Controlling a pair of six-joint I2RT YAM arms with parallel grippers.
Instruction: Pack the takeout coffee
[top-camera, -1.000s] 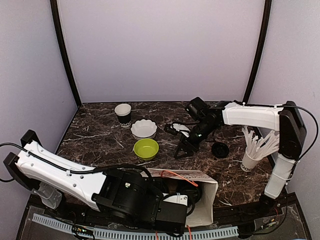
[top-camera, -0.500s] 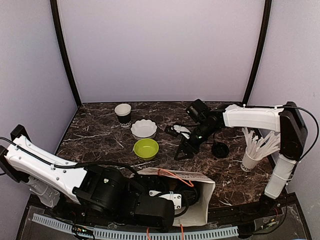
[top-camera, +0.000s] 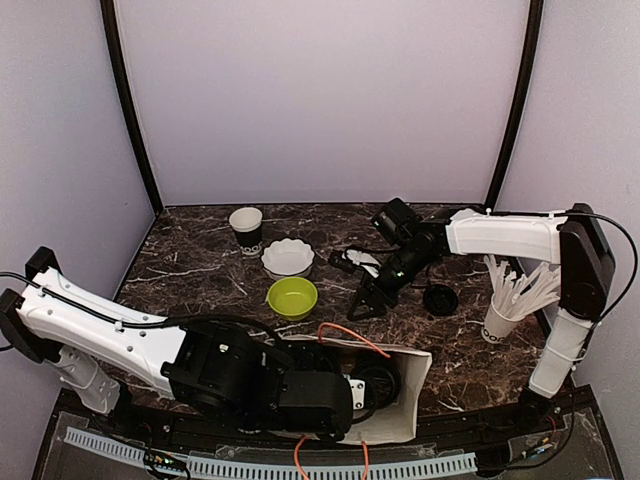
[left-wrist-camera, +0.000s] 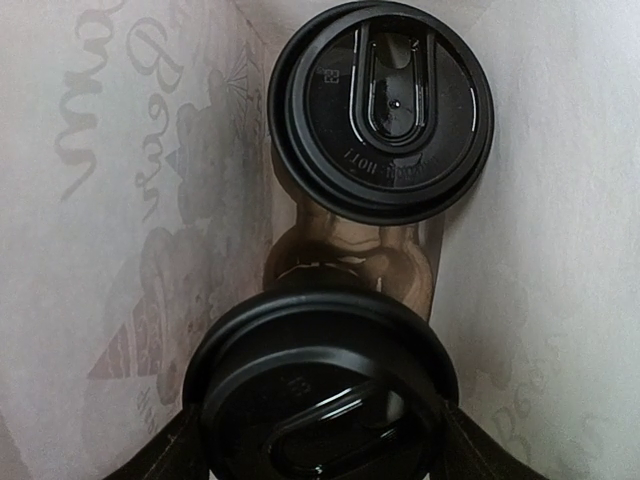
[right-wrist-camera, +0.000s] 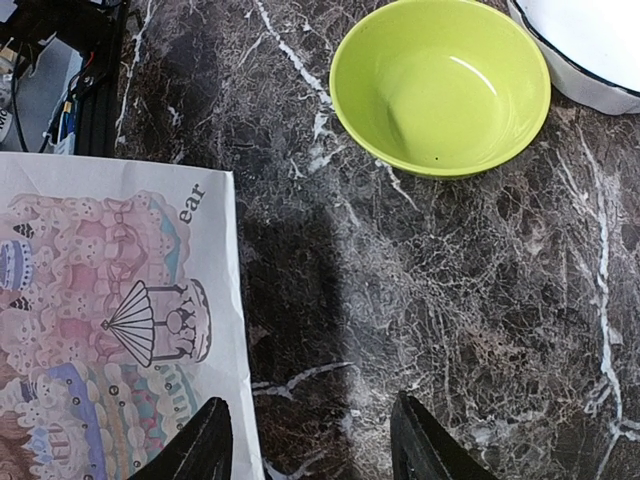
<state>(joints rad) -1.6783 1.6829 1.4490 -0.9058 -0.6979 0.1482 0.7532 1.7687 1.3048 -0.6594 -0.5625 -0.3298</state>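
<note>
The takeout coffee (left-wrist-camera: 320, 390), a black-lidded cup, fills the bottom of the left wrist view inside the white paper bag (left-wrist-camera: 120, 200). My left gripper (left-wrist-camera: 320, 445) is shut on it, one finger pressed against each side of the lid. A second lidded cup (left-wrist-camera: 380, 105) stands deeper in the bag. From above, the left gripper (top-camera: 372, 385) is sunk into the mouth of the bag (top-camera: 412, 385). My right gripper (top-camera: 365, 305) hangs open over the marble just beyond the bag, with nothing between its fingers (right-wrist-camera: 205, 440).
A green bowl (top-camera: 292, 297) and a white scalloped bowl (top-camera: 287, 258) sit mid-table, with a lidless black cup (top-camera: 246, 230) behind them. A loose black lid (top-camera: 439, 298) and a white cup of sticks (top-camera: 505, 310) stand at the right. The printed bag edge (right-wrist-camera: 110, 320) lies left of the right gripper.
My left arm has moved only a little, its gripper and cup still in the bag, whose mouth looks much the same. The right gripper has barely moved.
</note>
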